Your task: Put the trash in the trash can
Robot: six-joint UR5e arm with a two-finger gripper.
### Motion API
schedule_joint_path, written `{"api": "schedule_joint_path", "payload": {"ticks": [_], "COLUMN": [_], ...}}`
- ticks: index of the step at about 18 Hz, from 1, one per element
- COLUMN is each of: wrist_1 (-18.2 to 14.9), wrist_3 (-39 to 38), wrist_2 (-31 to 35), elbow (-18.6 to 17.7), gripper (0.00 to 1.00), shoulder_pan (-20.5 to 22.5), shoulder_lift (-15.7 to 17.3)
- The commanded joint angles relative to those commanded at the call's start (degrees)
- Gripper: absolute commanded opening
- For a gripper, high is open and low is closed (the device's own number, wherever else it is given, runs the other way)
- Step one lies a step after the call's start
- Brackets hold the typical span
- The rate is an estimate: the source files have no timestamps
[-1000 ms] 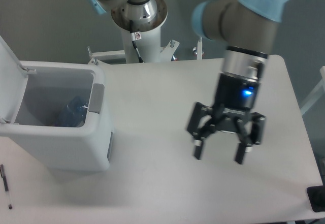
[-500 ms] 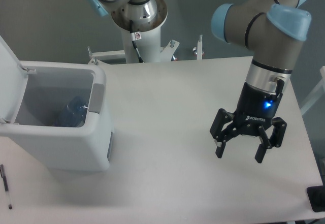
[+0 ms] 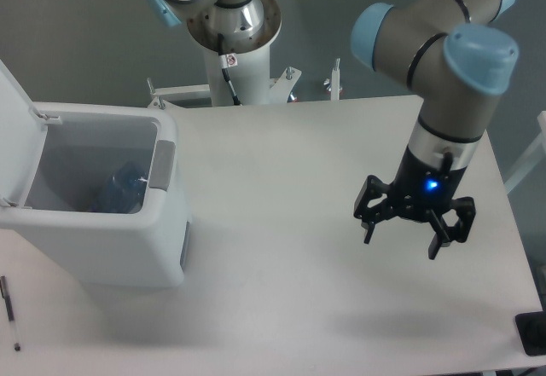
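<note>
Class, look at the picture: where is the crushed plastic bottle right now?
The bottle lies at the bottom of the open white trash can on the left of the table, far from the open gripper hanging over the right side.

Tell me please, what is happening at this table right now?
A robot arm holds its black two-finger gripper open and empty above the right part of the white table. On the left, the large boxy white plastic trash can stands with its lid up, and a crushed clear plastic bottle with blue on it lies inside. A thin black pen lies beside the can.
</note>
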Motion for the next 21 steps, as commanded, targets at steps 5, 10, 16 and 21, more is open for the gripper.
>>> {"api": "schedule_joint_path", "payload": {"ticks": [5, 10, 16, 21], "wrist_1": [0.18, 0.88, 0.96, 0.97], "wrist_3": [5.27, 11.17, 11.17, 11.17], "wrist_2": [4.83, 10.82, 10.47, 10.38], "elbow": [-1.94, -2.55, -2.90, -3.43], "gripper": [1.00, 1.00, 1.00, 1.00], "shoulder_pan": [-0.44, -2.64, -2.64, -2.64], "shoulder_lift": [0.35, 0.79, 0.88, 0.97]}}
